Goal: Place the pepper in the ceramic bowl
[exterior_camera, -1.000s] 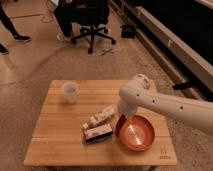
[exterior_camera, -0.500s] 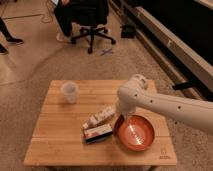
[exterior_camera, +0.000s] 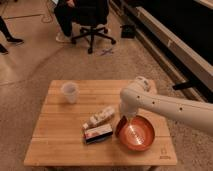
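Orange-red ceramic bowl (exterior_camera: 137, 135) sits by the counter's (exterior_camera: 55, 145) front-right corner; the gripper (exterior_camera: 125, 119) has barely shifted, hanging over its left rim. The pepper is hidden (presumably carried), and I cannot tell the gripper's state, so the drop seems pending.

1. The end effector (exterior_camera: 125, 119) hangs at the bowl's (exterior_camera: 140, 137) left rim; its arm (exterior_camera: 170, 107) spans the table's (exterior_camera: 55, 142) right side.
2. A pale bottle (exterior_camera: 101, 115) and a red-and-white box (exterior_camera: 98, 133) lie just left of the bowl.
3. The cup (exterior_camera: 69, 92) stands well apart, with open table around it.
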`<state>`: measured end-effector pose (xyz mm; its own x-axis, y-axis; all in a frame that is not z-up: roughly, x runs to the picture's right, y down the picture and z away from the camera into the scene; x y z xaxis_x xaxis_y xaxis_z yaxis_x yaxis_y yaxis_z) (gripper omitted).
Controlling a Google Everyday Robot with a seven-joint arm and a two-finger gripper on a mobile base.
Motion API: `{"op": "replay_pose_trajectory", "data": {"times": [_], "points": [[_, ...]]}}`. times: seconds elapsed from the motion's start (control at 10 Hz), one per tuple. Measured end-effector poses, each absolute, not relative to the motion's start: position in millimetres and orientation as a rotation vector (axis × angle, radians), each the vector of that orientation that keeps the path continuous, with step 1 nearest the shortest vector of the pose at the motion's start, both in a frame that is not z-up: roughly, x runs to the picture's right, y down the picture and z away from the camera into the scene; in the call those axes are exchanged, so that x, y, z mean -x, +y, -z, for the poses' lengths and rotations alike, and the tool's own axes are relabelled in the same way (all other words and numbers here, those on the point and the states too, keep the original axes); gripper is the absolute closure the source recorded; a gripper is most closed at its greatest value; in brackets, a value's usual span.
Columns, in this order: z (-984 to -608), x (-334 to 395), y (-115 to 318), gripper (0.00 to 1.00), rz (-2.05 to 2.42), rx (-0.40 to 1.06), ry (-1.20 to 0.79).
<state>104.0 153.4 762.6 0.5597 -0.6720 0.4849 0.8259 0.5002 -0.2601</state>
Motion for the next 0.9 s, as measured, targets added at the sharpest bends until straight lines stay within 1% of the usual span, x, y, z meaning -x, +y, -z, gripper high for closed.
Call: {"op": "replay_pose_trajectory", "data": {"times": [0.3,0.7,0.9], "points": [[-768,-108,149,0.73,0.881,0.496,-0.331],[-767,-124,154,0.73,0.862,0.482,-0.295],[-765,-126,155,0.73,0.849,0.499,-0.302]]}}
